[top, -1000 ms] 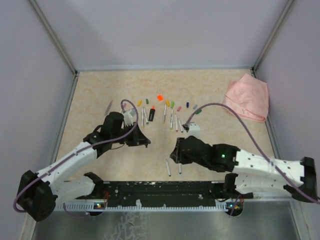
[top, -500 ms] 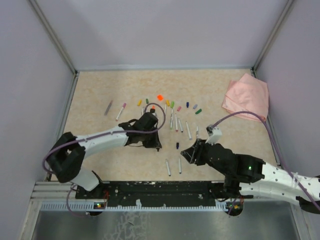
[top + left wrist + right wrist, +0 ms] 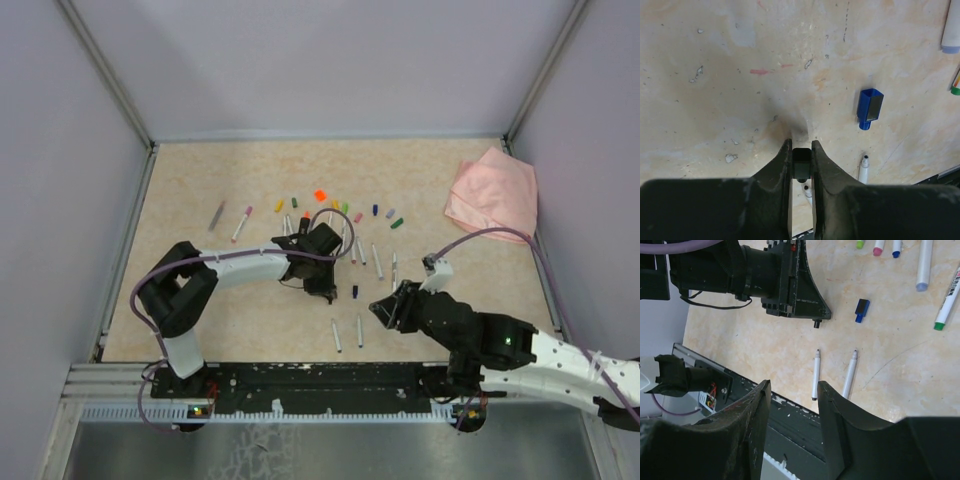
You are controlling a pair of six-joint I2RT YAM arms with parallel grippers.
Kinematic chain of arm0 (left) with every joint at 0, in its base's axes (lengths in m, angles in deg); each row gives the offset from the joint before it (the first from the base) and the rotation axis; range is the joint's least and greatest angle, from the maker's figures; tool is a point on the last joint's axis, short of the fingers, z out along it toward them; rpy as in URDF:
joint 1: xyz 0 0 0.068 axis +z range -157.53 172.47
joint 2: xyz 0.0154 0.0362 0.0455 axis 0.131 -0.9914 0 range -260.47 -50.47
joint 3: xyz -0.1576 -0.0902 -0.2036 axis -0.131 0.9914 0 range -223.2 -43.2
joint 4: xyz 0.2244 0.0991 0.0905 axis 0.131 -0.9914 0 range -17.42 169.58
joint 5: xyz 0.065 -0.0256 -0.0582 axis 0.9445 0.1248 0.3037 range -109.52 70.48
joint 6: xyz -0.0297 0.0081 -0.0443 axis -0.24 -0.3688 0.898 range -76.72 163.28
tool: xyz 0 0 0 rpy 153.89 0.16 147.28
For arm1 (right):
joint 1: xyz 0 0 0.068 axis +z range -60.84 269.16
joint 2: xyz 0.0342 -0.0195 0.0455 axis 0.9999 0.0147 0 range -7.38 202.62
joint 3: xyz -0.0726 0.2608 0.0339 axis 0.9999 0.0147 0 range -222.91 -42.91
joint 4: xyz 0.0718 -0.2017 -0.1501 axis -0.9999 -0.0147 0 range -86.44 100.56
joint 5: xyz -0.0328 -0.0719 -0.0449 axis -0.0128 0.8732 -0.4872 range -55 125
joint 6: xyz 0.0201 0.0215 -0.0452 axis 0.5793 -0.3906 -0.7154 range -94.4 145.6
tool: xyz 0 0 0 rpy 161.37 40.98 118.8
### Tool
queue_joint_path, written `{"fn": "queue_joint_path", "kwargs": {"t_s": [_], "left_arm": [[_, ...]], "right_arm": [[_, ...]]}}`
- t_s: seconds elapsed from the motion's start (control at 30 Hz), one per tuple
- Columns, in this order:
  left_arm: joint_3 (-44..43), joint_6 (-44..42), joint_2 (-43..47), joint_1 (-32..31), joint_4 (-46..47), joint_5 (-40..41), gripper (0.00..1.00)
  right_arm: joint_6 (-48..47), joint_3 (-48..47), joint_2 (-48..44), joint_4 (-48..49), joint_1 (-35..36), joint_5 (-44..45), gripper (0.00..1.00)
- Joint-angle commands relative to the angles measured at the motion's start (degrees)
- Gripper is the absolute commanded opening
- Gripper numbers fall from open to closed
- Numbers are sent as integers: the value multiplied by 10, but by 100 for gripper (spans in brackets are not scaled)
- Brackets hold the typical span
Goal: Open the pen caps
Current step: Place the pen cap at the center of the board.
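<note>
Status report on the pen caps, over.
Left gripper shut on black cap. Right gripper open, empty. Blue cap loose on table. No obstruction seen.

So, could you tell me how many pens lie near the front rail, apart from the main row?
2: one white pen and another just right of it, lying side by side. More may lie hidden.

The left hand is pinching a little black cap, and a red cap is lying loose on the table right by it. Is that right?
Not quite. The loose cap on the table is blue, not red, as the left wrist view shows. The rest holds: the left hand is pinching a little black cap, and the loose one lies right by it.
</note>
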Motion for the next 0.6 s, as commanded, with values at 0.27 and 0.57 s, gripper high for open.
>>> {"fn": "queue_joint_path", "kwargs": {"t_s": [0.27,0.57], "left_arm": [[-32,-24,7,-3,-30,20,34],[-35,-114,97,-1,-54,97,46]], "right_arm": [[-6,-7,-10,11,5,28,43],[-28,-3,12,57,5,26,43]]}}
